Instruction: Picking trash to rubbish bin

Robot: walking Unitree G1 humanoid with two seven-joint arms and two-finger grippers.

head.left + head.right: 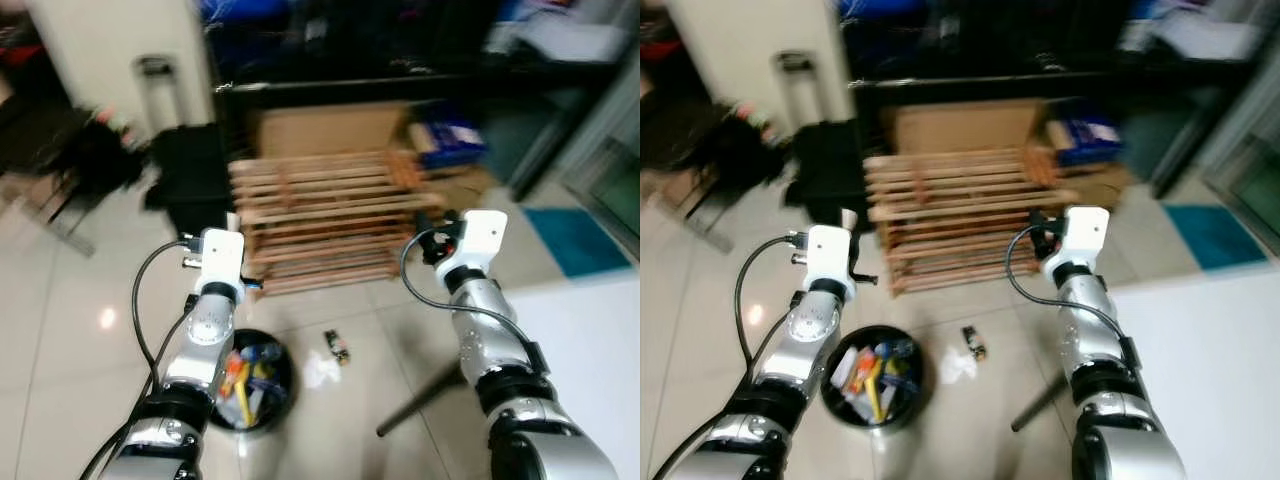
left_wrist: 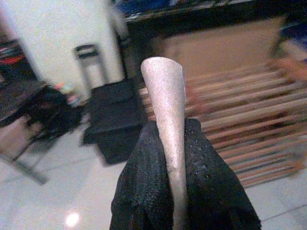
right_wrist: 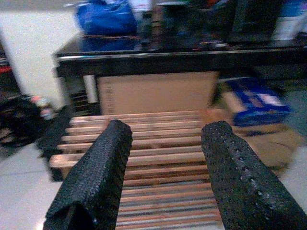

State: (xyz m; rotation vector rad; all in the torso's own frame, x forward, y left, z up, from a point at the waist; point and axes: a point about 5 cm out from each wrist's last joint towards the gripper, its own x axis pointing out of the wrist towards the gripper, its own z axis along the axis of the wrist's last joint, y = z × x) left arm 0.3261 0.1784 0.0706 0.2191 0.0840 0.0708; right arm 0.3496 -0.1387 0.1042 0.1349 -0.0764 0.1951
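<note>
A black round rubbish bin [image 1: 279, 398] holding colourful trash stands on the floor under my left arm. My left gripper [image 2: 168, 127] is raised above the bin's far side. It is shut on a pale flat strip of trash [image 2: 164, 91] that sticks out past the black fingers [image 2: 209, 191]. A small dark scrap [image 1: 337, 346] and a white crumpled bit [image 1: 320, 370] lie on the tiles just right of the bin. My right gripper [image 3: 165, 134] is held up to the right, open with nothing between its fingers, facing the wooden rack.
A wooden slatted rack [image 1: 330, 215] leans ahead, with cardboard [image 1: 325, 130] behind it under a dark table. A black case [image 1: 190, 175] stands at the left. A white surface [image 1: 585, 340] and a dark slanted rod [image 1: 420, 400] are at the right, a blue mat [image 1: 580, 240] beyond.
</note>
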